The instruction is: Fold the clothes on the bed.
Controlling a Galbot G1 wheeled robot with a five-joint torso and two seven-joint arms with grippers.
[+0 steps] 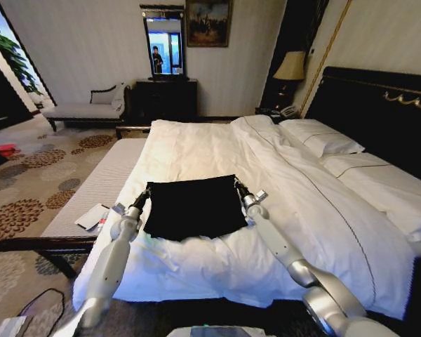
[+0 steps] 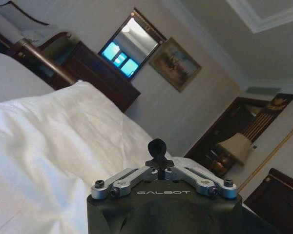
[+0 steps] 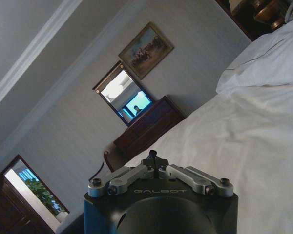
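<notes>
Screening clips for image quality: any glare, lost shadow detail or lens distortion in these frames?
Head view: the black T-shirt reads as a flat dark patch, folds lost; the white bed is bright and edges bow outward, wide-angle. Left wrist view: the mirror glares blue-white. Right wrist view: duvet bright, dresser murky.

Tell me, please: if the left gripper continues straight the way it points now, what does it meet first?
Probably the white duvet beyond the black T-shirt's far corner, where the left gripper sits; depth is unclear.
</notes>
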